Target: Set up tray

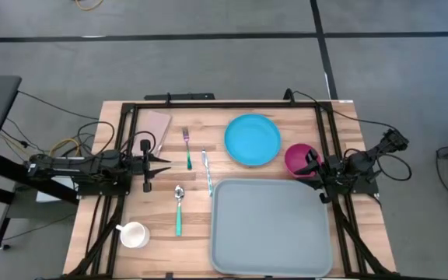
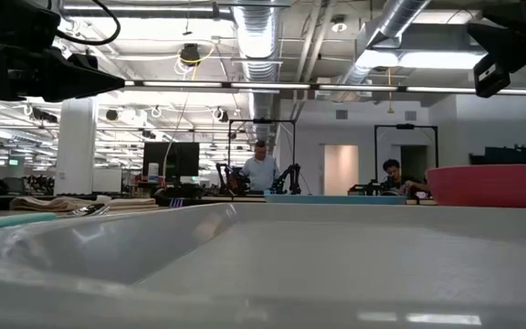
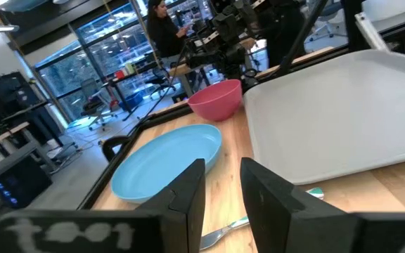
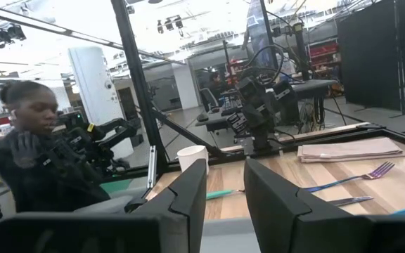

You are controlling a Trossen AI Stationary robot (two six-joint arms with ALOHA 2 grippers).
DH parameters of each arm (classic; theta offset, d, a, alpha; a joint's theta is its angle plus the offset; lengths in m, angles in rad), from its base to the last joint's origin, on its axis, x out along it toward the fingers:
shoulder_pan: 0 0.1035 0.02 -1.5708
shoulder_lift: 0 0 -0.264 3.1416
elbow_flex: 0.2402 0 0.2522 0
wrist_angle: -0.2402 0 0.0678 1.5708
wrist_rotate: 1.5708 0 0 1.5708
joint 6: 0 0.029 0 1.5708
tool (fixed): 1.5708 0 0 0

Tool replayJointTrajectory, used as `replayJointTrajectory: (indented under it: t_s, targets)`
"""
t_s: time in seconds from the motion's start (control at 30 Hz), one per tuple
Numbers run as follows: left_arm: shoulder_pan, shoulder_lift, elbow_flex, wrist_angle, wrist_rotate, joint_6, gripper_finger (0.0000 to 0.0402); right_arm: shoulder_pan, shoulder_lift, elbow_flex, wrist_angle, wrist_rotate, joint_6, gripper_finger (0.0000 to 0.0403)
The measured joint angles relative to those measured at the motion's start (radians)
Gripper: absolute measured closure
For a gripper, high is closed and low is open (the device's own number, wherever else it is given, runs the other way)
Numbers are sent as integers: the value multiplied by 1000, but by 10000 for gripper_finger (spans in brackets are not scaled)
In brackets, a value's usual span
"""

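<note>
The light-grey tray (image 1: 271, 225) lies flat at the near middle of the table; its rim fills the low view's foreground (image 2: 245, 256). Beyond it lie a round blue plate (image 1: 253, 140) and a pink bowl (image 1: 298, 158). A fork (image 1: 187, 148), a knife (image 1: 207, 171), a teal-handled spoon (image 1: 178, 208), a white cup (image 1: 133, 233) and a folded napkin (image 1: 152, 132) lie to the left. My left gripper (image 1: 162, 162) hovers open near the fork and points right. My right gripper (image 1: 311, 166) hovers open by the bowl and points left.
A black frame (image 1: 208, 105) borders the table's far and side edges. In the left wrist view the plate (image 3: 167, 161), bowl (image 3: 215, 100) and tray (image 3: 343, 105) lie ahead of my fingers. A person (image 4: 27, 154) shows beyond the table in the right wrist view.
</note>
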Motion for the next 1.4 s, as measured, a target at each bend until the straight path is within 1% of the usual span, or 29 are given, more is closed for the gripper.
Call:
replayJointTrajectory:
  t_s: [0.07,0.13,1.4]
  targets:
    - [0,0,0,3,-32,0,320,0,0,0,0,0,0,312]
    - [0,0,0,5,-44,0,320,0,0,0,0,0,0,312]
    - [0,0,0,5,-44,0,320,0,0,0,0,0,0,312]
